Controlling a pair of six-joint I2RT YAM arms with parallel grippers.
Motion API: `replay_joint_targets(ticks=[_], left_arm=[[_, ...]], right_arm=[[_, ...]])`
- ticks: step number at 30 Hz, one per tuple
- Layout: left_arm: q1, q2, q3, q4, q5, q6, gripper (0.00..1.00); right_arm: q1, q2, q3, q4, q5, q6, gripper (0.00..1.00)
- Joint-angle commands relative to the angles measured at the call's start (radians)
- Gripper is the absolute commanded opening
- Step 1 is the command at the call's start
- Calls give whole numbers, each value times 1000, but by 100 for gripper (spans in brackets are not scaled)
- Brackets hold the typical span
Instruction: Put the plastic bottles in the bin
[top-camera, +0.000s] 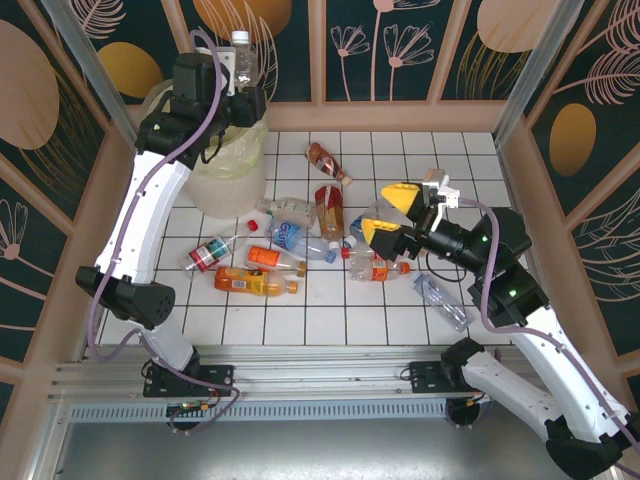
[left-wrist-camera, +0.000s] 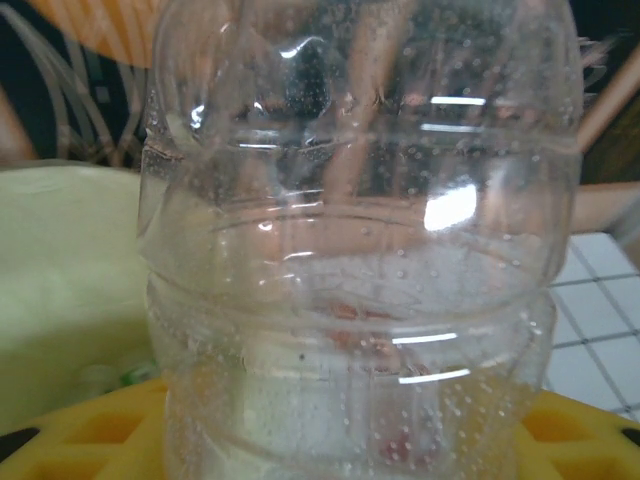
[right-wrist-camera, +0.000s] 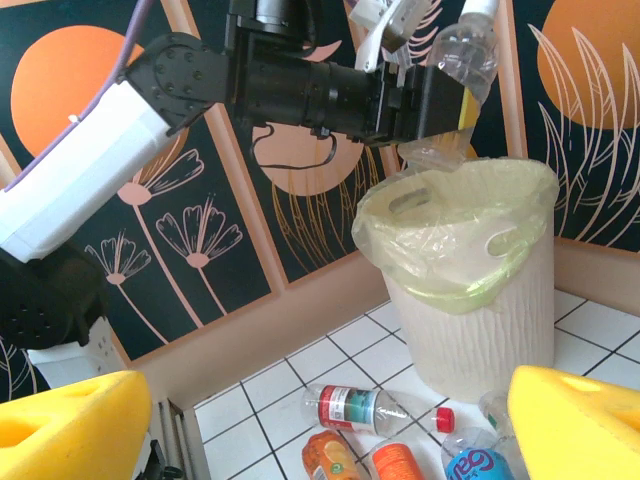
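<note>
Bottle (left-wrist-camera: 350, 250) clamped in left gripper (top-camera: 243, 92) over bin (top-camera: 230, 185): seemingly drop step. Likely calls for parting jaws. Right gripper (top-camera: 392, 213) spread, empty.

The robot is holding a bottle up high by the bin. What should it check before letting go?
1. Left claw has a firm hold on the clear bottle: ok.
2. Bottle is above the mouth of the bin: ok, it looks so from the right wrist view.
3. Bin mouth is open, with its bag in place: ok.
4. Right claw is away from the bin: ok, it is open above the loose bottles.
5. There is room left inside the bin: cannot tell.
</note>
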Motion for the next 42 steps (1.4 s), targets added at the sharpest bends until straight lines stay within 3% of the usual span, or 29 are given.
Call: replay_joint_targets(ticks=[1, 8, 13, 19, 42], left_arm=[[48, 29, 32, -27, -78, 27, 57], [156, 103, 47, -47, -17, 60, 58], [229, 160, 38, -69, 91, 66, 58], [254, 226, 41, -97, 102, 89, 58], [283, 399, 67, -212, -76, 49, 63]], right_arm=[[7, 3, 14, 58, 14, 21, 93], [9, 6, 0, 35, 15, 41, 93], [9, 0, -7, 14, 27, 47, 93], [9, 1, -26, 5, 35, 67, 93], [9, 10, -42, -16, 67, 69, 93]])
